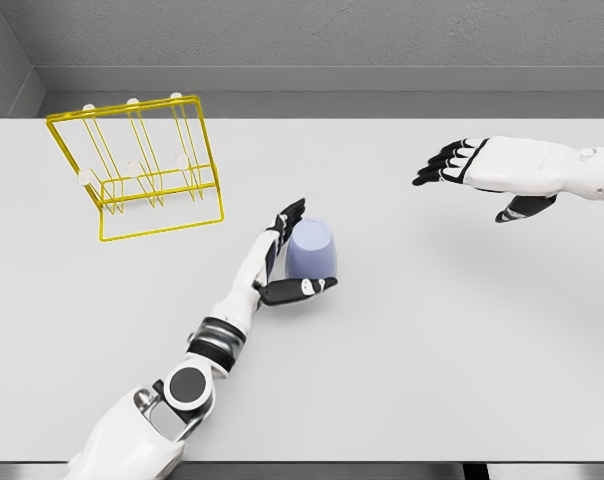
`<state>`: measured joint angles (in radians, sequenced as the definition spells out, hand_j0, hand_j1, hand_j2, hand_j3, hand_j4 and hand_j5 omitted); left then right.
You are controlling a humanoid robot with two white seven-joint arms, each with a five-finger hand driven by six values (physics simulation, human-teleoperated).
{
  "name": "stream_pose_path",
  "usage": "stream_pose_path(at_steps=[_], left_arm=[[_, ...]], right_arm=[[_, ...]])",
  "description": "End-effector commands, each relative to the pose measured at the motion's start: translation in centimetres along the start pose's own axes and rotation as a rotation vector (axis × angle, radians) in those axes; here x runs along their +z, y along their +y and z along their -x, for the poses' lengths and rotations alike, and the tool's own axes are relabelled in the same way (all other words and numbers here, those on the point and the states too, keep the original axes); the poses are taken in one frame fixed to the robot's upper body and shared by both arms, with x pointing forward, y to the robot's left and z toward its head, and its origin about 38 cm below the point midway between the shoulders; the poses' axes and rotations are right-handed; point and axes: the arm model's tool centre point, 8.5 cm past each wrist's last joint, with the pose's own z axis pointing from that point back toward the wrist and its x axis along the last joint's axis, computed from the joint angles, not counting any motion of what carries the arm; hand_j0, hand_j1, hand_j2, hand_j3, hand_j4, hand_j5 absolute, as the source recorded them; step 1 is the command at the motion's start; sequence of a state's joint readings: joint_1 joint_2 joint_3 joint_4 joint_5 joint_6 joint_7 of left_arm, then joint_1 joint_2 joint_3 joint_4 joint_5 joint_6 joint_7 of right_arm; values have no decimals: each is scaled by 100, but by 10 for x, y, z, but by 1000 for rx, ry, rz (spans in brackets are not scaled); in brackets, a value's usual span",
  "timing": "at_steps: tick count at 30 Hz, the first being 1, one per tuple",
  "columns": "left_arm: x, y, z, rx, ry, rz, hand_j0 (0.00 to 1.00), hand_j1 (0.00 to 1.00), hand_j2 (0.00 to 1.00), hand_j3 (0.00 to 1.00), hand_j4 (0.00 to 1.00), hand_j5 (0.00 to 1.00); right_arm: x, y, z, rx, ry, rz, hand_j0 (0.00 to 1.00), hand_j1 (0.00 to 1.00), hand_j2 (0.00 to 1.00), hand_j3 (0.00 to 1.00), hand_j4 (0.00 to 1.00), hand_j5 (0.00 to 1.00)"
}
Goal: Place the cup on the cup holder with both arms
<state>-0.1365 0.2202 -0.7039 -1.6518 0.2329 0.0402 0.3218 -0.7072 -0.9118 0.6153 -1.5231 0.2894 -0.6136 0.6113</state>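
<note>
Yellow wire cup holder at the grey table's far left, left hand cupped around the pale blue cup at table centre, not yet gripping it, right hand hovering well apart, fingers spread, holding nothing.

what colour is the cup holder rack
Yellow wire, with small white tips on its pegs; the rack shows clearly in the head view, at the table's far left.
</note>
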Motion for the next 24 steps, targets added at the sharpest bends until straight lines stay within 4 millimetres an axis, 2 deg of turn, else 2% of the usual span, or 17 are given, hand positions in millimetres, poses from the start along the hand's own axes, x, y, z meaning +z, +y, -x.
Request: stream_pose_path(at_steps=[1,4,11,24], left_arm=[[0,1,-1,-5,-3,-5,90,90,90,90,90,90],[0,1,0,-6,-1,-4,85,85,85,85,85,85],[0,1,0,-6,-1,-4,85,85,85,85,85,85],[0,0,2,-11,3,-2,67,67,67,67,67,67]], right_arm=[[0,0,0,-5,0,3,100,100,100,100,100,100],[0,0,0,-4,0,3,100,100,100,100,100,100],[-1,0,0,-6,-3,4,100,100,100,100,100,100],[-2,4,-1,-12,-4,-2,100,100,100,100,100,100]])
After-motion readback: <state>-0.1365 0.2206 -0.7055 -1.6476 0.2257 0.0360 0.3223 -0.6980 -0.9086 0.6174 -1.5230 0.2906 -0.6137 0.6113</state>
